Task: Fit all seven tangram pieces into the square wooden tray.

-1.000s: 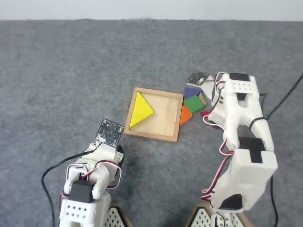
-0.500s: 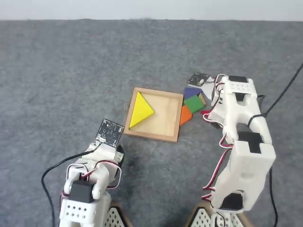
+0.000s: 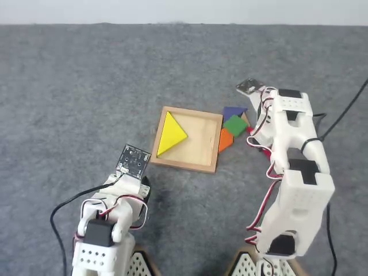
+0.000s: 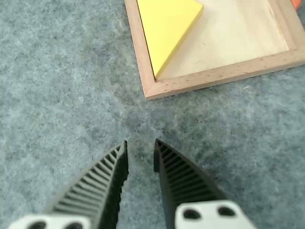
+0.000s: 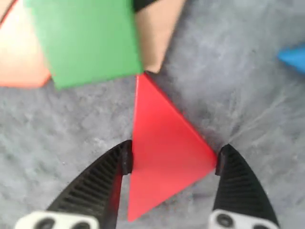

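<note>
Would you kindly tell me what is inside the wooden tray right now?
A yellow triangle lies flat inside the tray, on the left arm's side; the rest of the floor is bare wood. Anything beneath the triangle is covered.

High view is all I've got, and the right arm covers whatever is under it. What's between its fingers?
Observer: A red triangle lies flat on the carpet. The right gripper is open, with one finger on each side of it.
Operator: Anything crowding that triangle?
Observer: Its tip points at a corner of the green square, so close that I cannot tell whether they touch. A tan piece lies beside that corner.
Operator: And the left gripper's fingers?
Observer: The left gripper is over bare carpet with its fingers slightly apart, short of the wooden tray corner where the yellow triangle lies.
</note>
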Motion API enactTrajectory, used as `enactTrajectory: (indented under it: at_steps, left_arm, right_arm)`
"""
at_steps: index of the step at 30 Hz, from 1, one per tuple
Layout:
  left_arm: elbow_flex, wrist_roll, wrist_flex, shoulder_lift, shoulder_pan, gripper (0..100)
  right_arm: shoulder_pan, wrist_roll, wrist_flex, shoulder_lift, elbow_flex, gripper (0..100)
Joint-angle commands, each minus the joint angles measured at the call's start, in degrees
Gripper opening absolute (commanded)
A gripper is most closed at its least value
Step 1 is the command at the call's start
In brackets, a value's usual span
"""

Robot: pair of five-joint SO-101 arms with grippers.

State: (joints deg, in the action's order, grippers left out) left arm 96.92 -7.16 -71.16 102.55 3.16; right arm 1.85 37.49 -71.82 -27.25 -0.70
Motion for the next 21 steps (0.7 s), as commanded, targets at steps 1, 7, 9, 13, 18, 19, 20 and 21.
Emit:
enactTrajectory:
  at_steps: [1,7,9,13,18,19,20,21]
  left_arm:
    - [-0.4,0.4,-0.3,0.1,0.1,9]
    - [-0.4,0.4,-0.3,0.1,0.1,9]
    - [-0.4,0.4,-0.3,0.1,0.1,9]
    - [-0.4,0.4,-0.3,0.1,0.1,9]
    - [-0.4,0.4,-0.3,0.1,0.1,9]
    - [-0.4,0.4,-0.3,0.1,0.1,9]
    - [-0.4,0.4,-0.3,0.1,0.1,9]
    - [-0.4,0.4,-0.3,0.1,0.1,9]
  right_arm:
    - [0.4,-6.3,-4.3,0.0,3.0,18.7]
    - [0.4,-11.3,-9.2,0.4,8.7,18.7]
    - [0.4,-12.2,-10.5,2.2,9.4,18.7]
    - [0.4,-13.3,-12.9,10.3,8.3,18.7]
    - [-0.4,-12.0,-10.5,19.7,-0.5,19.3]
    - [-0.5,-10.7,-9.0,20.4,-2.8,20.3]
    - [-0.6,-9.5,-7.5,20.4,-5.0,22.3]
    - [-0.6,-8.3,-6.0,20.1,-6.9,24.9]
